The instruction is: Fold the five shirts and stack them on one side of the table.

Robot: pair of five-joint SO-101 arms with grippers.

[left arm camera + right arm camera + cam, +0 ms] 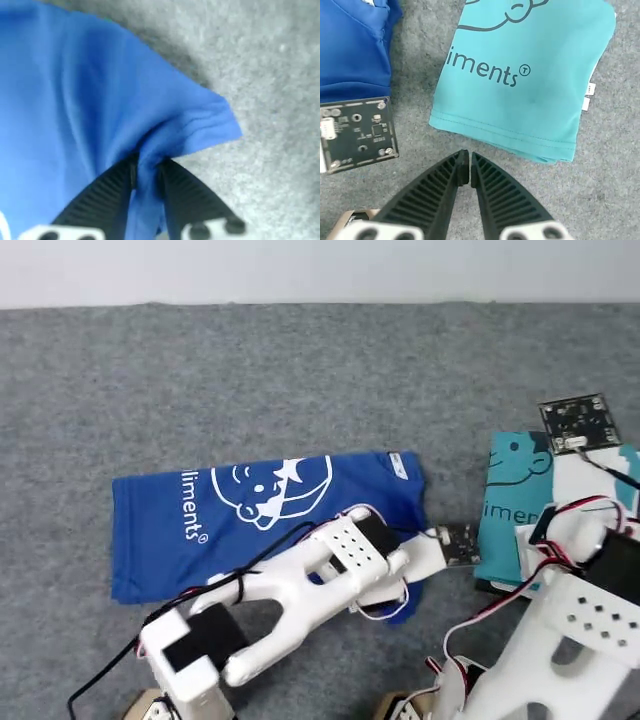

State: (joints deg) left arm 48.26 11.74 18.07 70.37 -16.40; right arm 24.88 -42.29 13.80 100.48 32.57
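The blue shirt (75, 100) is pinched by the left claw (148, 167); the right claw (466, 165) is observed pressed together.

Bright, even light, with only faint, soft shadows.

blue shirt (250, 505) and teal shirt (530, 75): soft matt cloth; table (300, 370): rough grey felt; left claw (148, 161): ribbed black plastic.
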